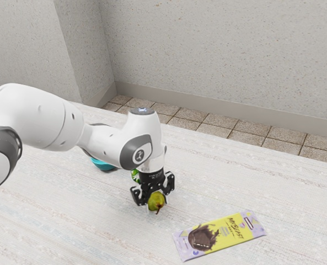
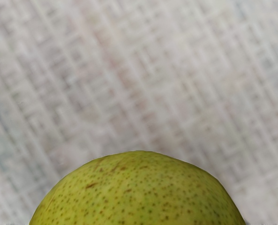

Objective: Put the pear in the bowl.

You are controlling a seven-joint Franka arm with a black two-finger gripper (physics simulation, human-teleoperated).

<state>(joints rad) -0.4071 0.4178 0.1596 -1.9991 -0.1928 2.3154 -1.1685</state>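
My gripper (image 1: 156, 203) is low over the table in the exterior view's middle, shut on the pear (image 1: 156, 201), with a finger on either side of it. The yellow-green pear has its dark stem toward the camera. In the wrist view the pear (image 2: 139, 192) is large and speckled at the lower edge, close under my hand. A teal bowl (image 1: 103, 165) sits farther back, toward the exterior view's left; the arm hides much of it.
A yellow and purple chocolate bar packet (image 1: 223, 235) lies flat on the pale table (image 1: 284, 193), toward the exterior view's right. A green object (image 1: 135, 175), partly hidden, stands just behind the gripper. A wall rises beyond the tiled floor.
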